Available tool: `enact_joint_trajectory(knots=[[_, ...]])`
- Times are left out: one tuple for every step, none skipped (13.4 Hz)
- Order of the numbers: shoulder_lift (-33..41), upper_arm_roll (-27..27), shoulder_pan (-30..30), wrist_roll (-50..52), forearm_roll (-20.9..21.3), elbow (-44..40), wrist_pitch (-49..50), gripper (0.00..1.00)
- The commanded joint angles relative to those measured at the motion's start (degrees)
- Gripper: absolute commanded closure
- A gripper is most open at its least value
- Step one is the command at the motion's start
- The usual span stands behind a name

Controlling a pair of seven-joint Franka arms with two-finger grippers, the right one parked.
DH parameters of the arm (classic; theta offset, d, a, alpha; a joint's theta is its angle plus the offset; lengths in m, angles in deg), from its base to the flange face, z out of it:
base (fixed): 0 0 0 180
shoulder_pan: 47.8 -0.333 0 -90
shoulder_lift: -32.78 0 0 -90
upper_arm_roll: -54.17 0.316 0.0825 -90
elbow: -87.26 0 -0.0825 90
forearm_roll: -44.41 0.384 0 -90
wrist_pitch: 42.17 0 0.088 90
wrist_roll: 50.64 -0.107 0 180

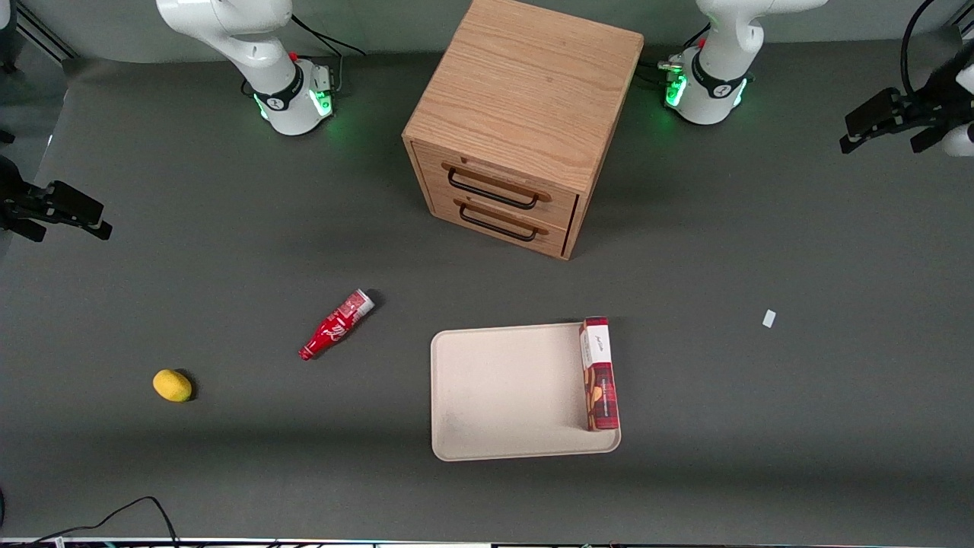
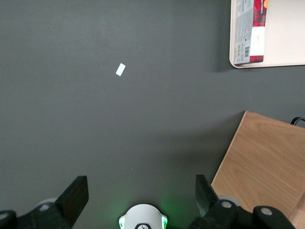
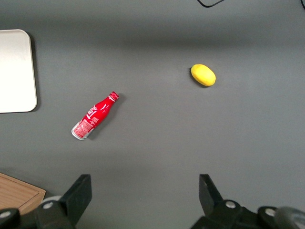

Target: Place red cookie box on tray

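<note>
The long, narrow dark-red plaid cookie box [image 1: 599,374] lies flat on the large cream rectangular tray [image 1: 502,396], pushed right up along the rim at the working arm's end, its white end panel pointing toward the light oak two-drawer cabinet [image 1: 517,122]. The left arm's black two-finger gripper [image 1: 886,122] hangs high and well apart from the tray, out at the working arm's end of the grey table [image 1: 761,426]; its jaws are spread wide with nothing between them. To my eye the placing looks done: the carton sits inside the rim with no corner visibly hanging off. What remains, I'd say, is only to stay clear, and any further move should keep high and away from the tray so nothing nudges the box over that edge, since it lies so near it. A small white scrap [image 1: 768,318] lies on the table nearer the working arm, while a red bottle [image 1: 336,325] on its side and a yellow lemon [image 1: 172,385] lie toward the parked arm's end, none in the way.
</note>
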Motion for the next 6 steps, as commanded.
enact_joint_trajectory(knots=[[-0.81, 0.33, 0.54, -1.09, 0.5, -1.63, 2.13, 0.0], [-1.69, 0.42, 0.54, -1.01, 0.42, -3.04, 3.1, 0.0], [-2.39, 0.51, 0.54, -0.92, 0.41, -4.27, 4.06, 0.0], [-2.66, 0.51, 0.54, -0.66, 0.41, -4.8, 4.77, 0.0], [-2.66, 0.51, 0.54, -0.48, 0.41, -4.81, 4.86, 0.0], [-2.66, 0.42, 0.54, -0.39, 0.41, -4.81, 4.86, 0.0]])
